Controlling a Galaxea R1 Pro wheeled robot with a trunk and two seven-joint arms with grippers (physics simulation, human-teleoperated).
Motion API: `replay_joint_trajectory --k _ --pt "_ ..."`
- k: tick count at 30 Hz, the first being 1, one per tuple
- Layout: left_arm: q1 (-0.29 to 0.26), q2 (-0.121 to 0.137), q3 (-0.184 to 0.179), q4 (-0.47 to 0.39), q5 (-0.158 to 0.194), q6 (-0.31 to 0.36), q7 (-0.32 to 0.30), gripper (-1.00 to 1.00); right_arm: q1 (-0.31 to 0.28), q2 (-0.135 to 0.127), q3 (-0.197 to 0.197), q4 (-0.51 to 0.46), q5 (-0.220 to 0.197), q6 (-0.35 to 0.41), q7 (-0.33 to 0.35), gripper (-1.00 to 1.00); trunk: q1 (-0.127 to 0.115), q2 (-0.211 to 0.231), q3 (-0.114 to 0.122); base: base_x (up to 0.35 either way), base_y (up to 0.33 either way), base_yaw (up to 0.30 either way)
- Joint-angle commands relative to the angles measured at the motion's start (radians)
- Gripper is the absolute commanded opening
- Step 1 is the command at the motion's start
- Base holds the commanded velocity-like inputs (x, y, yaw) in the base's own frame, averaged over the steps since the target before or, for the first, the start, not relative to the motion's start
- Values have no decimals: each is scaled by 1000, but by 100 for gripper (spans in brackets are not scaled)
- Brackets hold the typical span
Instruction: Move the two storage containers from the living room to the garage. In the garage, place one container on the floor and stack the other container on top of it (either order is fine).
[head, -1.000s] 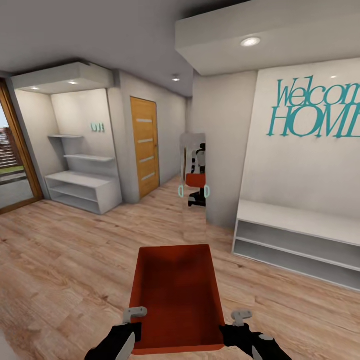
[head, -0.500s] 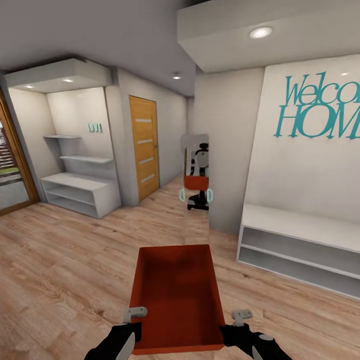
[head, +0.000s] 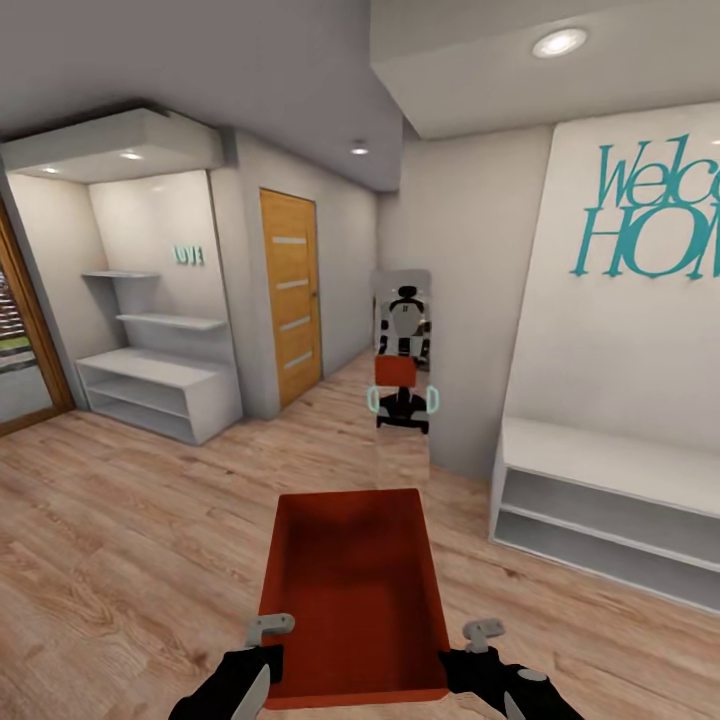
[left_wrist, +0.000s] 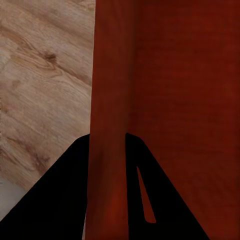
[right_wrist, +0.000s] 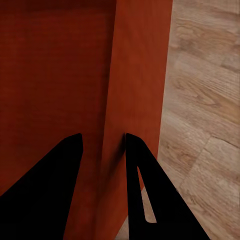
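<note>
Between your left gripper (head: 262, 668) and right gripper (head: 470, 668), each clamped on a side wall, the storage container (head: 352, 590) hides both lower fingers.

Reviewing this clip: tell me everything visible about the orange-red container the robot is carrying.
The storage container is an orange-red rectangular bin, open-topped and empty, with plain thin walls of a matte, plastic-like look. It is held level above the light wood plank floor, long side pointing away from the robot. The left gripper clamps its left wall and the right gripper its right wall, near the robot's end, one finger inside and one outside each wall. Nothing else touches it. A wall mirror ahead reflects it.
</note>
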Motion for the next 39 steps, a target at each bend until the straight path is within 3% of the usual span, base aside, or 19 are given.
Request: replay_joint_trajectory --k 1,39 --pt "0 49 26 -43 18 -1 -10 -100 0 -2 -5 0 -4 8 21 -100 1 -1 -1 325 153 0" --pt "0 49 26 -43 18 -1 -10 -100 0 -2 -7 0 -4 8 21 -100 1 -1 -1 325 154 0"
